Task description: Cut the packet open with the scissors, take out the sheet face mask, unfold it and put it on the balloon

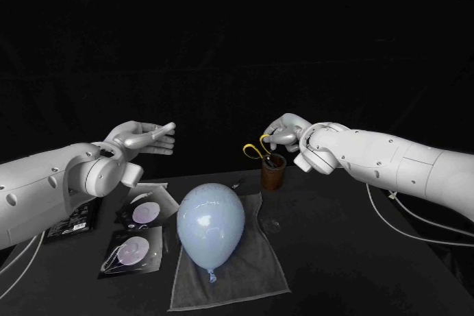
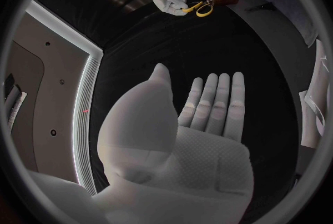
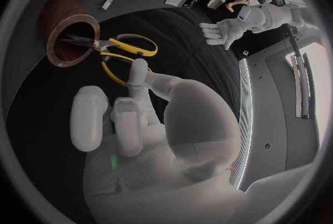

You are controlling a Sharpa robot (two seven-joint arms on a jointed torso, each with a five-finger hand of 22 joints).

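Behind the balloon (image 1: 210, 223), toward its far right, stands a brown cup (image 1: 274, 173) with the scissors (image 1: 253, 150) in it, blades down inside and yellow handles sticking out. The right robot hand (image 1: 283, 134) is above the cup, its fingers closed on those handles. The balloon, pale blue, lies on a grey towel (image 1: 247, 275) on the black table (image 1: 346, 261), knot toward the robot. Just left of the balloon lies a mask packet (image 1: 144, 210), with a second packet (image 1: 129, 253) nearer the robot on that side. Up and left of the balloon, the left robot hand (image 1: 145, 138) hangs in the air, fingers stretched out, holding nothing.
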